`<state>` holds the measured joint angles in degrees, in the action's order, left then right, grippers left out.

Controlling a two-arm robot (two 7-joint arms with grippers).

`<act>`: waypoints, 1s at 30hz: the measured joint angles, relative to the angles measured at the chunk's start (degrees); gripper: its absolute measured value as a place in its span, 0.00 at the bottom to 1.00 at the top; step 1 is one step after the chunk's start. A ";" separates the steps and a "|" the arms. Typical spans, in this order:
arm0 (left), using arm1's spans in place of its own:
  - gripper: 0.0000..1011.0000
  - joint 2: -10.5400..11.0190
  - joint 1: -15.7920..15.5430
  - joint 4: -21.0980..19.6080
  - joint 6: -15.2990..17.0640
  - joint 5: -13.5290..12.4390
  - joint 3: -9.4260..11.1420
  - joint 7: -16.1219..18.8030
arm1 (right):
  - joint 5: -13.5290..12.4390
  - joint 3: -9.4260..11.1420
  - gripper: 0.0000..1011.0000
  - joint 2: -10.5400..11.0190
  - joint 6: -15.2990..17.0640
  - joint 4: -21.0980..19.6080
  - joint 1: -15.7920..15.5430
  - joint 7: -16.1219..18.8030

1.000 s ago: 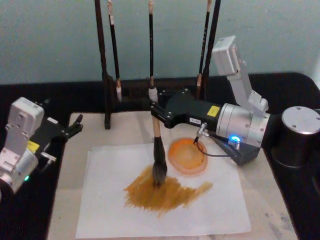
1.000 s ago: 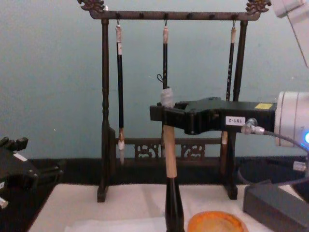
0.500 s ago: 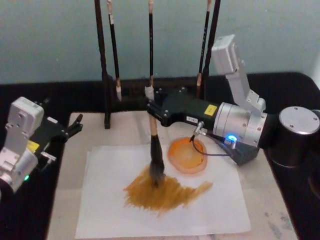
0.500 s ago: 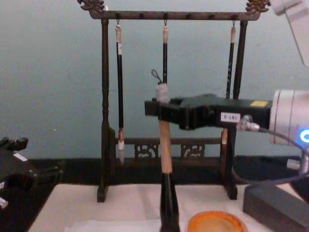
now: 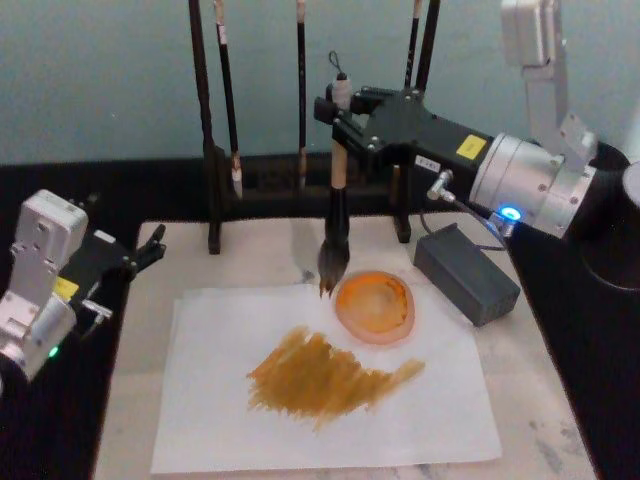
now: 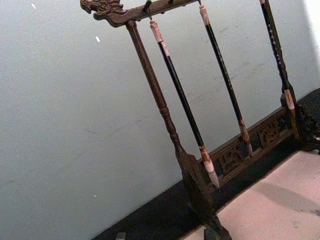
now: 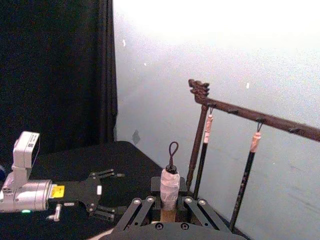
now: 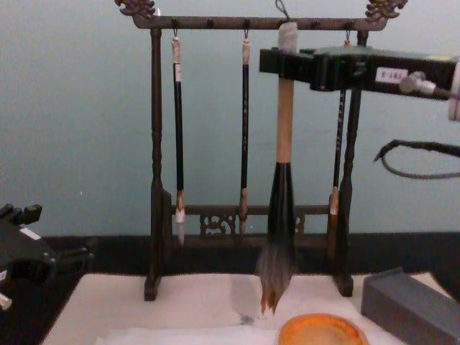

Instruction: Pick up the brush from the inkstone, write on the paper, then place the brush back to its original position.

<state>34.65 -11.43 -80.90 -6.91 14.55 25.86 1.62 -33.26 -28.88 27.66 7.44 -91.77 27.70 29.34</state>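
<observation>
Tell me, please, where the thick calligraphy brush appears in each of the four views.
Head view: the brush hangs upright at upper centre, held by the right end effector.
Chest view: the brush is right of centre, in front of the wooden rack.
Right wrist view: the brush shows its taped, looped top between the end effector's fingers.
Left wrist view: not in it.
Shared landmark: the wooden rack.

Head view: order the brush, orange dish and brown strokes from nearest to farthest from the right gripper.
1. Brush, in the jaws of the right gripper.
2. Orange dish, down beside the brush tip.
3. Brown strokes, on the paper, nearer the robot.
</observation>
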 joint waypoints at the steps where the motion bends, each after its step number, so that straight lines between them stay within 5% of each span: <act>1: 1.00 0.00 0.00 0.00 0.00 0.00 0.00 0.00 | -0.06 0.09 0.17 0.15 0.24 -0.23 -0.01 -0.08; 30: 1.00 0.00 0.00 0.00 0.00 0.00 0.00 0.00 | -0.24 0.04 0.17 0.28 1.21 -0.76 0.02 -0.52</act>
<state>34.65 -11.43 -80.90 -6.91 14.55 25.86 1.62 -33.50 -28.84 27.94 8.64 -92.54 27.72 28.82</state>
